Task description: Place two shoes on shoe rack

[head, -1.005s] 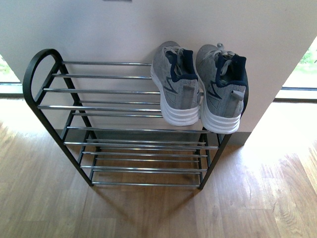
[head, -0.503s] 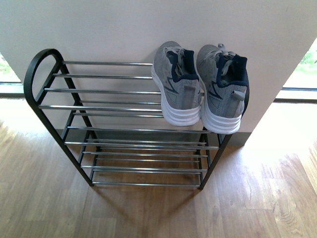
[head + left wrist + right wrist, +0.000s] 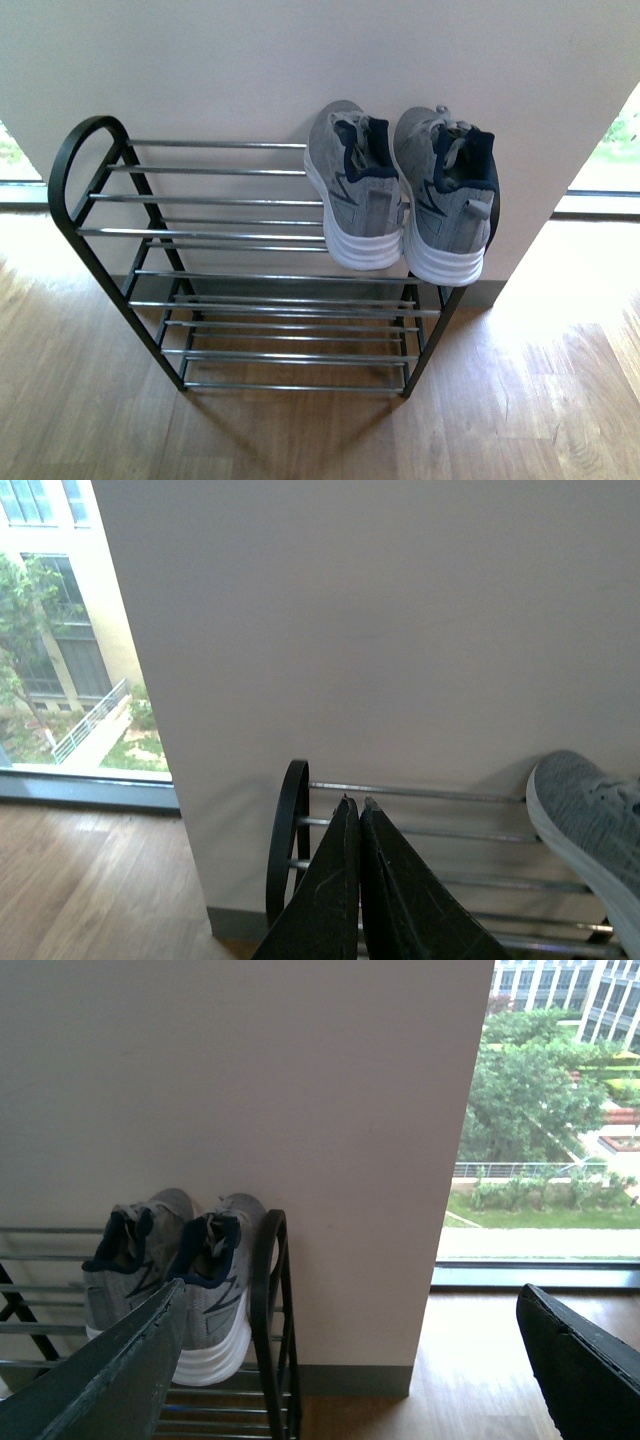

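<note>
Two grey knit shoes with white ridged soles stand side by side, heels toward me, on the top tier of the shoe rack (image 3: pixel 215 232) at its right end: the left shoe (image 3: pixel 352 195) and the right shoe (image 3: pixel 445 200). Neither arm shows in the front view. In the left wrist view my left gripper (image 3: pixel 354 802) is shut with nothing in it, off the rack's left end (image 3: pixel 283 840), and a shoe's toe (image 3: pixel 590 815) shows at the edge. My right gripper (image 3: pixel 350 1295) is open and empty, back from the rack's right end (image 3: pixel 268 1310), with both shoes (image 3: pixel 175 1260) in view.
The rack stands against a pale wall pillar (image 3: pixel 300 60) on a wooden floor (image 3: pixel 520 410). Floor-level windows flank the pillar on the left (image 3: pixel 60 680) and right (image 3: pixel 550 1140). The rack's lower tiers (image 3: pixel 290 325) hold nothing.
The rack and shoes sit slightly lower in the front view than a second ago, so the camera has shifted a little. The shoes stay in the same place on the rack.
</note>
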